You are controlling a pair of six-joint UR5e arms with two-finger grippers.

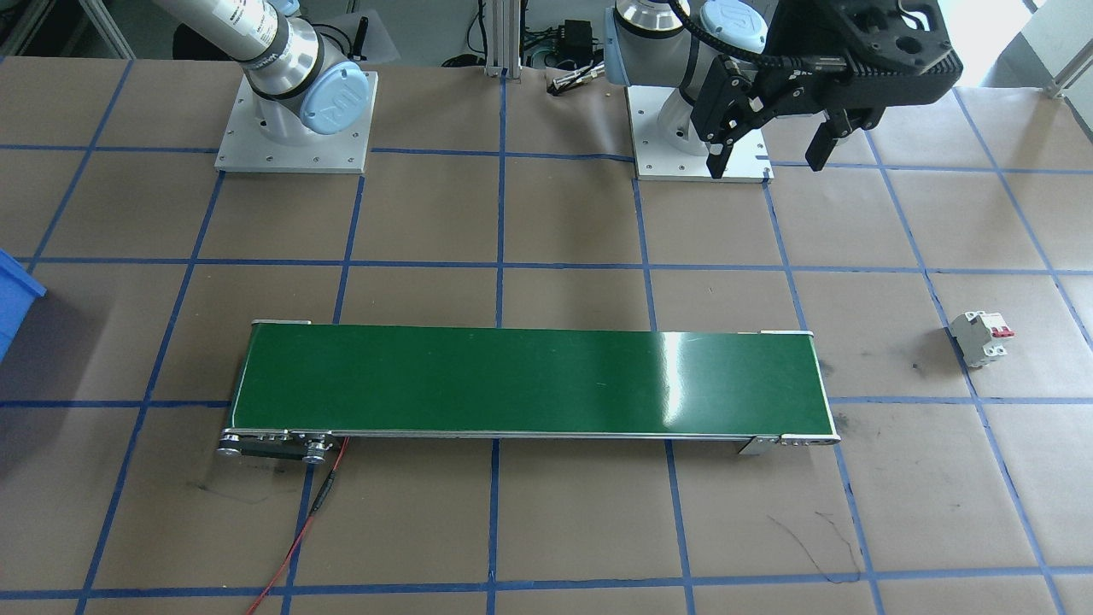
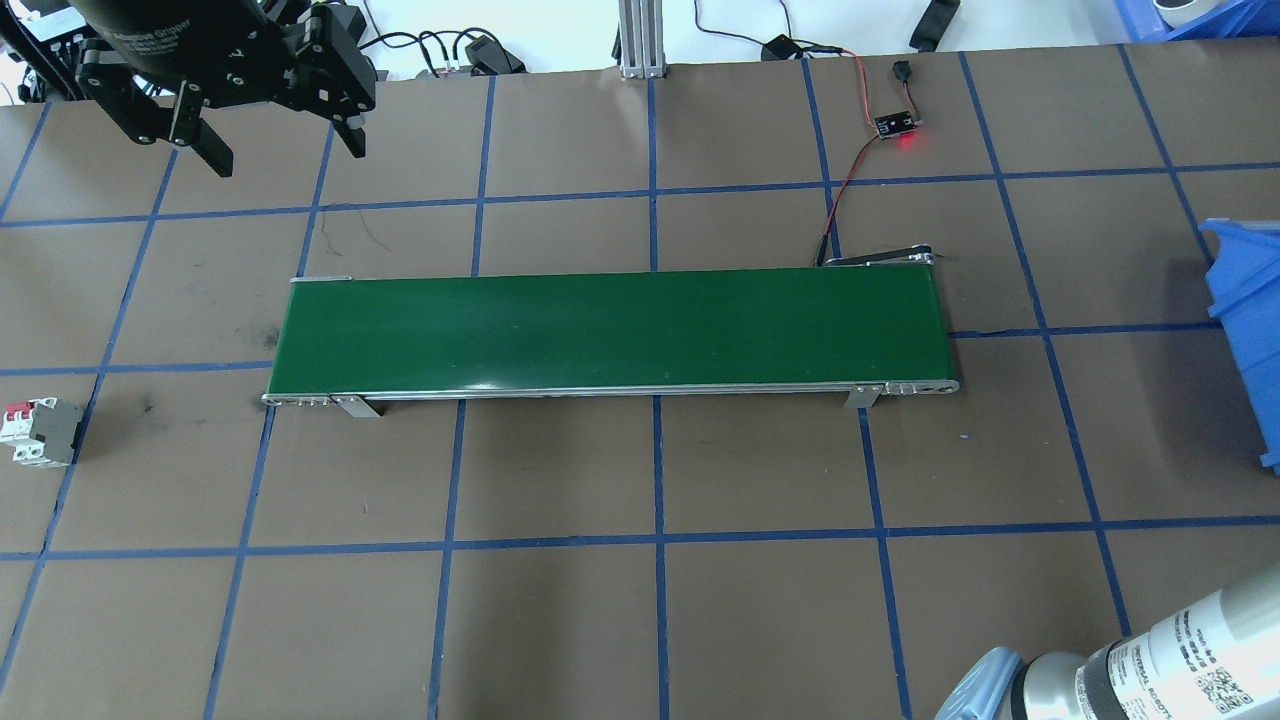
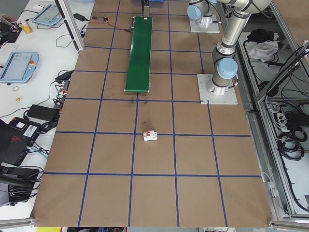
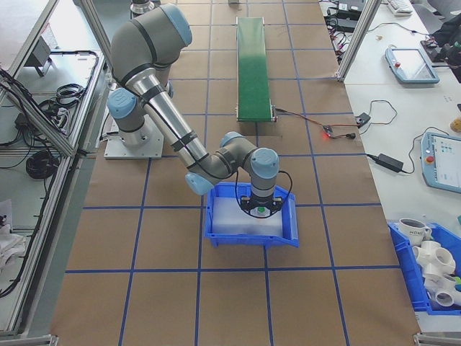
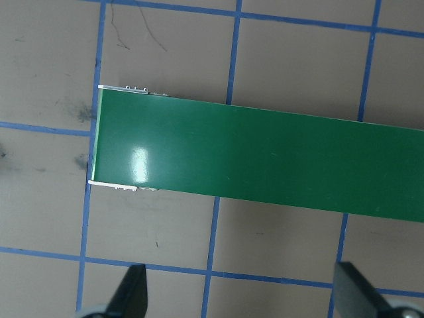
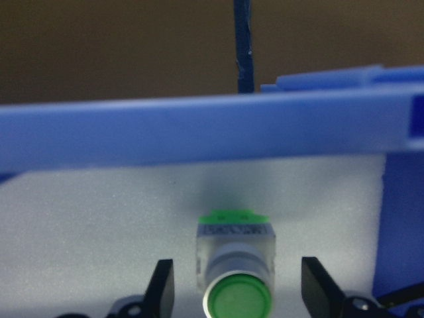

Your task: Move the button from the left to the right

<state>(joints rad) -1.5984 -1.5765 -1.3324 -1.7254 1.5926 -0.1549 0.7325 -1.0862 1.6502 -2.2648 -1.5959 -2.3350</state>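
front-facing view: the left gripper (image 1: pixel 773 154) hangs high near its own base, fingers spread wide with nothing between them. Looks parked, like its part is done. The conveyor belt (image 1: pixel 529 380) is bare and the white breaker (image 1: pixel 982 338) sits alone on the table at the left-arm end.

overhead view: same deal, left gripper (image 2: pixel 280 150) up at the far left corner, fingers apart and empty. The breaker (image 2: pixel 40 432) is well apart from the belt (image 2: pixel 610 335). One edge of the blue bin (image 2: pixel 1245 340) pokes in on the right, but the button doesn't show here.

left-side view: near arm is folded up and out of the way, and the breaker (image 3: pixel 150 136) sits beyond the near end of the belt (image 3: pixel 140 53). Can't judge any gripper from here.

right-side view: the near arm reaches straight down into the blue bin (image 4: pixel 252 223), which sits off the belt's right end, so that's the drop spot, I'd say. A speck of green shows under the right gripper (image 4: pixel 260 210).

left wrist view: just the belt end (image 5: pixel 252 159) below, with two finger tips (image 5: pixel 129 291) far apart at the bottom edge, holding nothing.

right wrist view: the button (image 6: pixel 235 265) sits on the white foam floor of the bin (image 6: pixel 199 129), green cap toward the camera. Right gripper (image 6: pixel 237 291) fingers stand either side of it with clear gaps, so it's open, not gripping. My read: button is delivered, pretty much done.
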